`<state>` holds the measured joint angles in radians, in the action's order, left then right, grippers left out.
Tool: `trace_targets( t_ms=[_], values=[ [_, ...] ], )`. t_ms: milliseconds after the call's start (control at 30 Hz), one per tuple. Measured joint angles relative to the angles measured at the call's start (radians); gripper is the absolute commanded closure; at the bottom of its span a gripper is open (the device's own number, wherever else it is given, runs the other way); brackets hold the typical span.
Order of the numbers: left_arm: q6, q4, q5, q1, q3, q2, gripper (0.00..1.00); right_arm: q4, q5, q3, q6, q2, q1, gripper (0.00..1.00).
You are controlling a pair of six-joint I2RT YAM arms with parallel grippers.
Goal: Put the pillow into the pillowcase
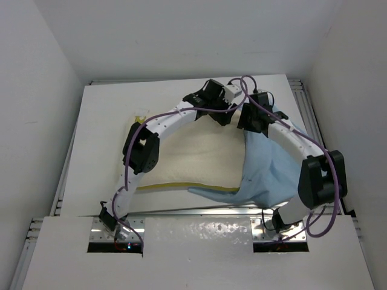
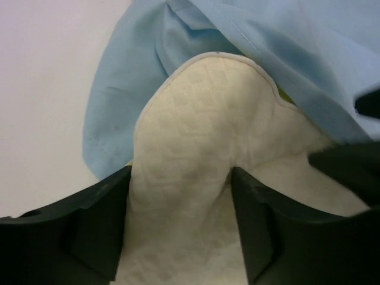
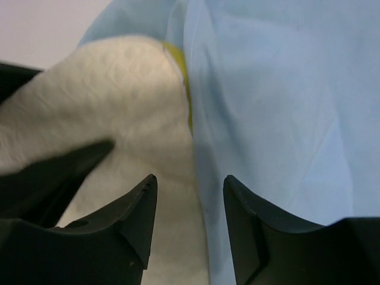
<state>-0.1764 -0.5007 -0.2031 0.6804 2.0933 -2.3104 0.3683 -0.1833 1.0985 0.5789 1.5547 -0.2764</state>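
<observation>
With my left hand [image 2: 178, 196] parted around the pillow [image 1: 199, 160] corner and my right hand [image 3: 190, 208] parted over the pillowcase [image 1: 269, 163] edge, gripping nothing, only the pillow's right end is inside, most still bare on the tabletop [image 1: 103, 121].

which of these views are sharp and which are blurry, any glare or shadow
Top external: evenly lit and fairly sharp, mild glare on the shiny metal strip by the arm bases. Left wrist: the quilted cream foam pillow is crisp, the dark fingers soft. Right wrist: blurrier overall, the pillow's edge fuzzy, the light blue fabric pillowcase smooth with soft folds, a dark out-of-focus shape crossing at left.
</observation>
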Motion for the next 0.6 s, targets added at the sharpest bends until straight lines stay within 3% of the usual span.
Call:
trace_targets(
  t_ms=[100,267,600],
  values=[
    [-0.029,-0.055,0.003,0.006,0.066,-0.001,0.25,-0.006,0.0,0.06,-0.009,0.06,0.035,0.53],
    [-0.129,-0.124,0.006,-0.004,0.165,0.009,0.24,-0.002,0.001,0.154,-0.028,0.149,0.056,0.54],
    [-0.269,-0.174,0.001,-0.104,0.021,-0.023,0.23,0.014,0.003,0.209,-0.04,0.223,0.066,0.61]
  ],
)
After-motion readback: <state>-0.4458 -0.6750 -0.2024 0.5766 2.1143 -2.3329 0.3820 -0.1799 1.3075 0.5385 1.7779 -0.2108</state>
